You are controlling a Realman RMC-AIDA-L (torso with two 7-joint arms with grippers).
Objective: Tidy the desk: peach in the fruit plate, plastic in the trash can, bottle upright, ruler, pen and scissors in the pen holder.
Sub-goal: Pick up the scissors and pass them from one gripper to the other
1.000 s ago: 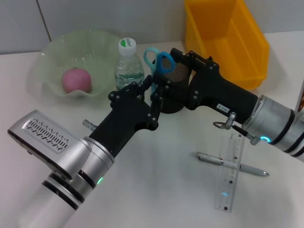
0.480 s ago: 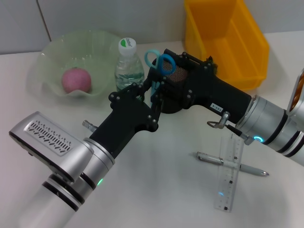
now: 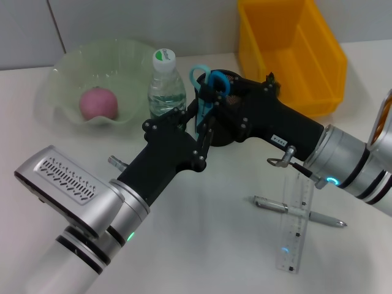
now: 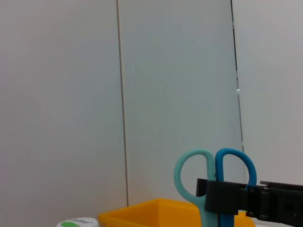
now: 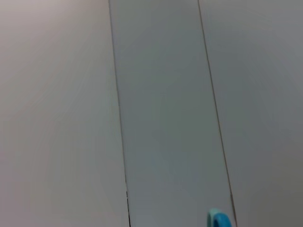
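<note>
No legible brand anywhere; only a green-and-white mark on the cap of the bottle (image 3: pixel 165 79), too small to read, and fine graduations on the clear ruler (image 3: pixel 295 225), equally unreadable; a small white sticker on the right arm, text not decipherable. Scissors (image 3: pixel 207 92) held upright near the centre of the head view, teal and blue handle loops up, blades hidden behind the black gripper bodies; pen holder (image 3: pixel 228 122) almost wholly covered by the right gripper (image 3: pixel 208 98), only a dark mesh patch showing. Right gripper closing across the scissors just below the loops, seen as a black bar in the left wrist view; left gripper (image 3: pixel 197 125) at 7 o'clock from the scissors, just beside the blades, grip state impossible to tell. Bottle standing upright at 9 o'clock from the scissors; peach (image 3: pixel 98 103) lying in the fruit plate (image 3: pixel 61 73) at 9 o'clock farther out; yellow bin (image 3: pixel 288 55) at 2 o'clock, its top cut off by the frame edge. Pen (image 3: pixel 300 211) lying across the ruler at 4 o'clock, well apart from the holder.
</note>
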